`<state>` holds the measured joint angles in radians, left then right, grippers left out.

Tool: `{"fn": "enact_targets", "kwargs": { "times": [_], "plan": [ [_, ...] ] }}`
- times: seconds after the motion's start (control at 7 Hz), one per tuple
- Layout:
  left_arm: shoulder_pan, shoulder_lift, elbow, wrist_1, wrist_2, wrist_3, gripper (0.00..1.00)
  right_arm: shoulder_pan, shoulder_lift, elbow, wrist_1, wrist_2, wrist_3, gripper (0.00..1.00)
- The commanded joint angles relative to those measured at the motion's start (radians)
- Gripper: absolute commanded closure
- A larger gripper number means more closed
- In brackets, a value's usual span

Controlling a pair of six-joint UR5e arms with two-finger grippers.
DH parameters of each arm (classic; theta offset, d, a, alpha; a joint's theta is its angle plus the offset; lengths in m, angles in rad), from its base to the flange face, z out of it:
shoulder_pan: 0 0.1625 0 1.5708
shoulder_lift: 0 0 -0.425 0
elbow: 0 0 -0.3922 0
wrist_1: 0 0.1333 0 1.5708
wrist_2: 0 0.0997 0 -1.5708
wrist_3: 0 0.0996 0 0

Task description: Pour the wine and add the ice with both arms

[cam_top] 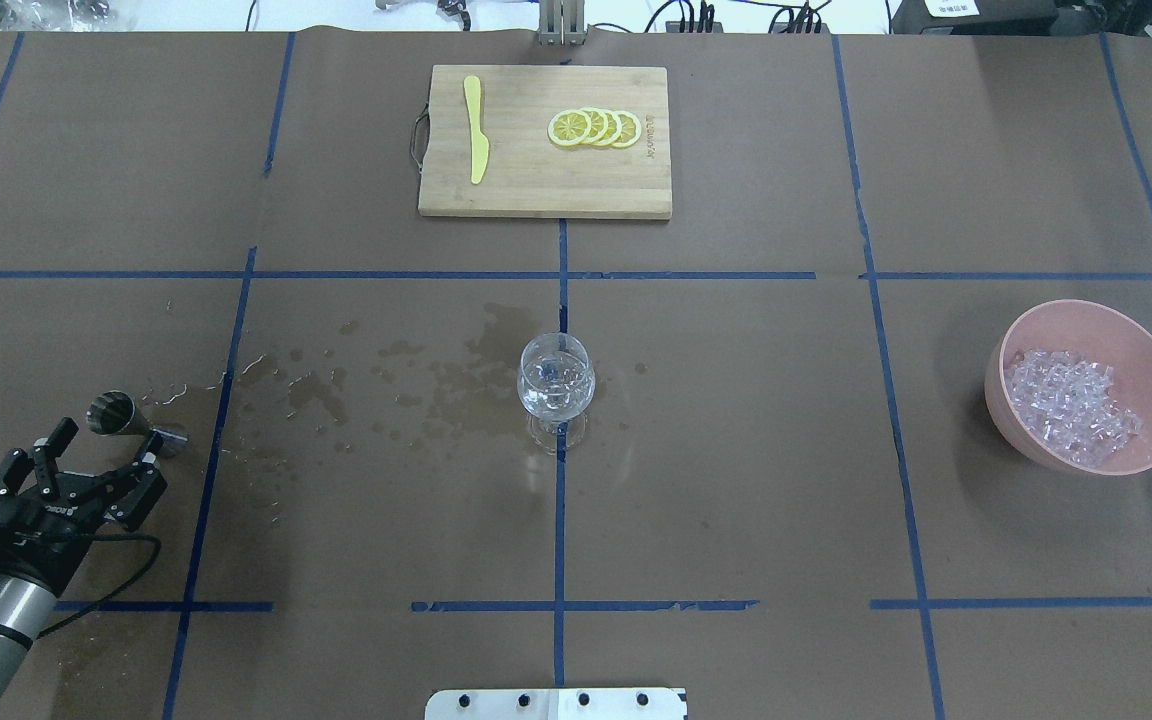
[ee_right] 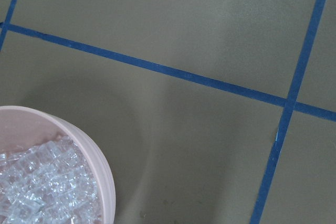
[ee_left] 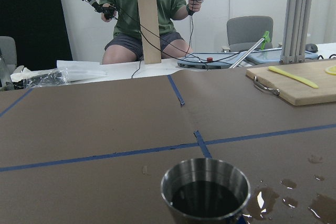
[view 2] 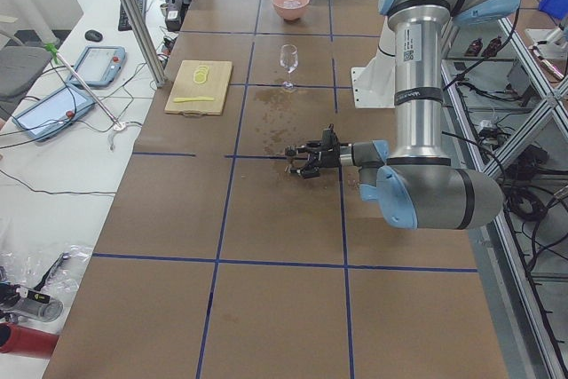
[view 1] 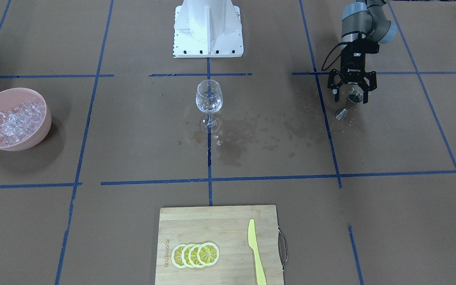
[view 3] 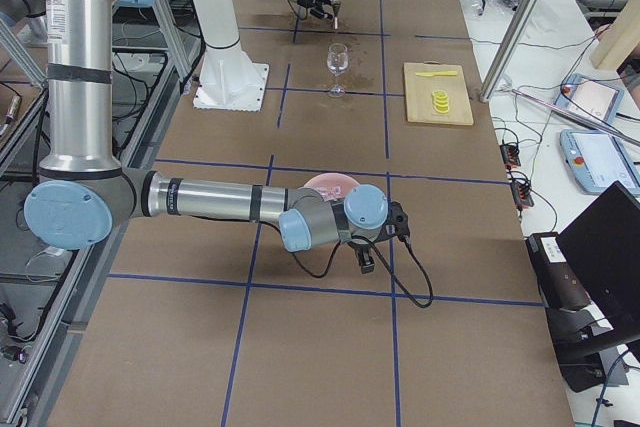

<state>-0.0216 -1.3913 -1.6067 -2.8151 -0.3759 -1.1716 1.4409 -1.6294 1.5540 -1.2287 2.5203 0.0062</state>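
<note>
One steel jigger (cam_top: 126, 420) of wine (ee_left: 205, 200) stands just ahead of the left gripper (cam_top: 106, 452), spread wide; the right gripper (view 3: 365, 263), also open, hangs beside the pink bowl (cam_top: 1151, 350) of ice (cam_top: 1071, 405).

So the right arm (view 3: 210, 199) is stretched low across the counter (view 3: 320, 347), with the right tool (view 3: 366, 261) hanging just beside the pink bowl (view 3: 330, 182), which the arm half hides. Further back there's the wine glass (view 3: 338, 62), upright, near a cutting board (view 3: 420, 97) with lemon slices (view 3: 440, 100) and a yellow knife (view 3: 435, 73), and the left tool (view 3: 322, 9) beyond it.
</note>
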Motion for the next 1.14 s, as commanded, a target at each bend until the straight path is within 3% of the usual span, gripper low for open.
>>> {"fn": "enact_targets", "kwargs": {
  "times": [0.0, 0.14, 0.71, 1.0],
  "plan": [
    [-0.001, -0.034, 0.048, -0.006, 0.000, 0.001, 0.12, 0.001, 0.000, 0.000, 0.000, 0.000, 0.000, 0.00],
    [-0.006, -0.028, 0.047, -0.007, 0.000, 0.001, 0.17, 0.001, 0.000, 0.001, 0.000, 0.000, 0.000, 0.00],
    [-0.044, -0.032, 0.048, -0.004, -0.006, 0.000, 0.22, 0.001, 0.002, 0.001, 0.000, 0.000, 0.000, 0.00],
    [-0.043, -0.037, 0.048, -0.006, -0.006, 0.001, 0.44, 0.001, 0.006, 0.001, 0.000, 0.000, 0.002, 0.00]
  ]
}}
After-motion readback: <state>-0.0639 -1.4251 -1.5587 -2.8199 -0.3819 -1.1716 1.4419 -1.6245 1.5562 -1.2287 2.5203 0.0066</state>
